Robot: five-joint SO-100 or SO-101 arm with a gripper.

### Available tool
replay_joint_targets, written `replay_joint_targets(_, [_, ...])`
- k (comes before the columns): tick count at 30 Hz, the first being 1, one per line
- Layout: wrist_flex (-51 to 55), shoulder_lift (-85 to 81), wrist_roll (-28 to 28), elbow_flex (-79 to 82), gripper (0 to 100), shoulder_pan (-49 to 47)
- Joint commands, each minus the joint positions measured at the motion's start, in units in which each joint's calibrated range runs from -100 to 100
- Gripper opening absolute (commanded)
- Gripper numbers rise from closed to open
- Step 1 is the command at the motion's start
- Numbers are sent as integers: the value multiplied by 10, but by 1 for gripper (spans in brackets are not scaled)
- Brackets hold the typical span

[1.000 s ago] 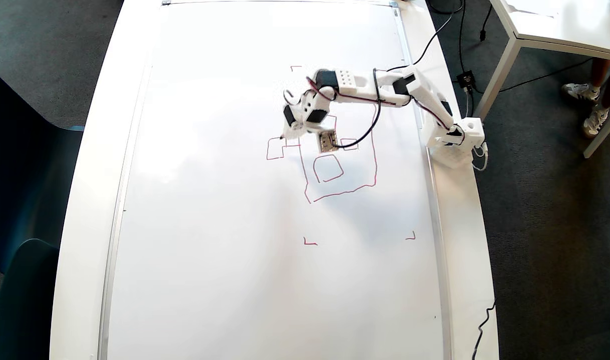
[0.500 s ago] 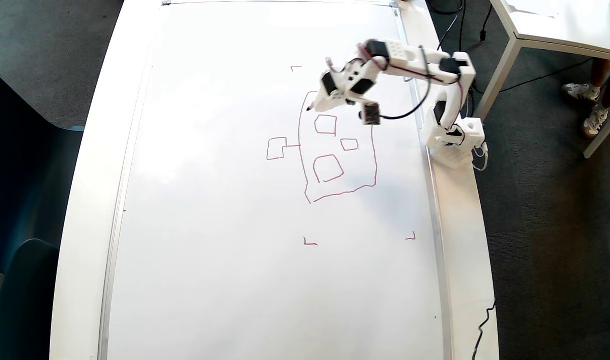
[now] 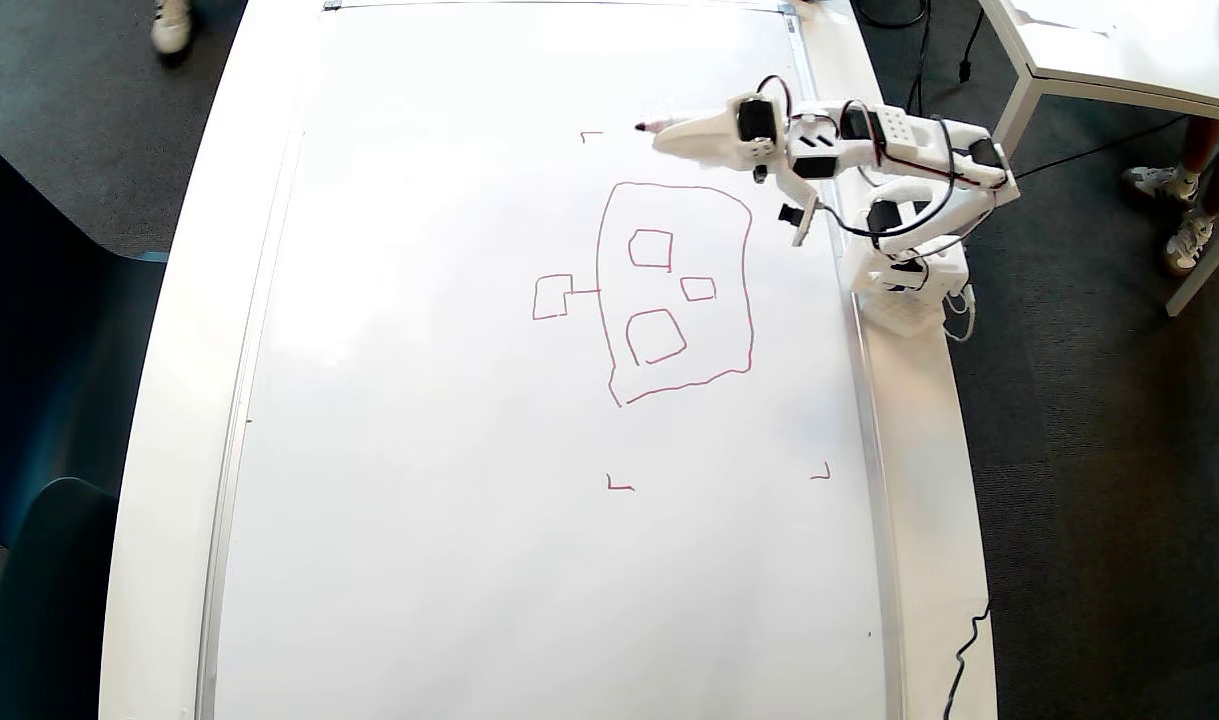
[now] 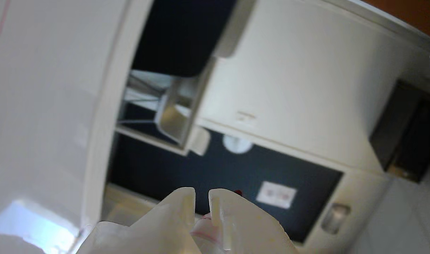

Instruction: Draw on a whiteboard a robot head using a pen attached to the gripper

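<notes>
Toward the upper right of the overhead view, the white 3D-printed plastic gripper (image 3: 669, 133) hovers above the drawing — its fingers (image 4: 181, 208) narrowly clamped on the slim white red-tipped pen (image 3: 651, 126). On the large glossy white whiteboard (image 3: 419, 450), mid-frame, sits the thin red-line robot head (image 3: 674, 290) — well below the pen tip.

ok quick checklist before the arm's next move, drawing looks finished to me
1. Pen held in the end effector: ok, barrel sits between the fingers in the wrist view.
2. Pen tip clear of the robot head: ok, it lies beyond the outline.
3. Tip lifted off the whiteboard: ok.
4. Outline closed: not ok, a loose end shows at one corner.
5. Three inner squares and side square drawn: ok.
</notes>
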Motion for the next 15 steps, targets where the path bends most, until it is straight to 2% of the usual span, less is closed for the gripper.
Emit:
replay_joint_targets(1, [-104, -107, 1, 58, 1, 4])
replay_joint_targets(6, [-184, -238, 0, 130, 1, 4])
replay_joint_targets(12, [-424, -404, 0, 326, 1, 4])
replay_joint_targets(15, [-513, -444, -3, 374, 1, 4])
